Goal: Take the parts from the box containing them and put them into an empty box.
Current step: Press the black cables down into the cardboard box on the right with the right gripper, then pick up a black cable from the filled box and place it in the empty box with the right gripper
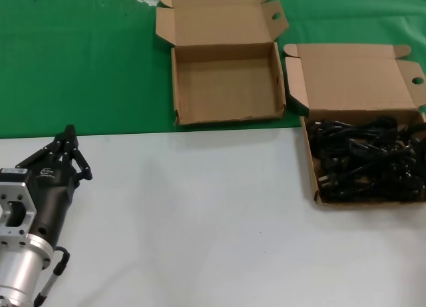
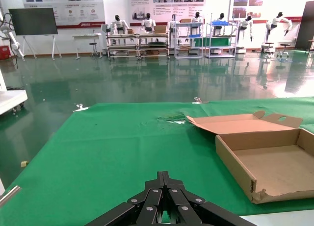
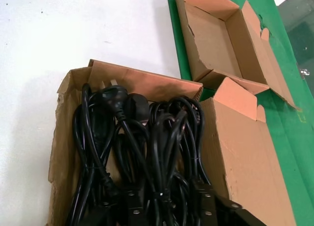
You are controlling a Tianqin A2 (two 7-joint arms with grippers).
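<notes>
Head view: the left gripper (image 1: 68, 132) is seen low at the left edge of the worktop, over the white surface (image 1: 200, 214), its black fingers pressed together to a point and directed toward the green mat (image 1: 80, 60) at the far side. In the left wrist view the same gripper (image 2: 164, 178) is shown with its fingertips meeting, nothing held between them, the green mat stretching ahead of it. The right gripper is not seen in the head view; only a dark fragment at the edge of the right wrist view may belong to it, but it is partly open, though whether it is closing cannot be told. The black power cords (image 1: 366, 160) are piled in a tangle inside the lighter tan box (image 1: 353, 80) at the right edge of the worktop, its lid folded back onto the mat. In the right wrist view the cords (image 3: 142, 157) fill that box (image 3: 68, 138), with a plug (image 3: 115, 94) lying on top. The empty box (image 1: 226, 87) is set open on the green mat near the far edge, just beside the tan box's lid, also visible from both wrists (image 2: 274, 167) (image 3: 211, 39).
</notes>
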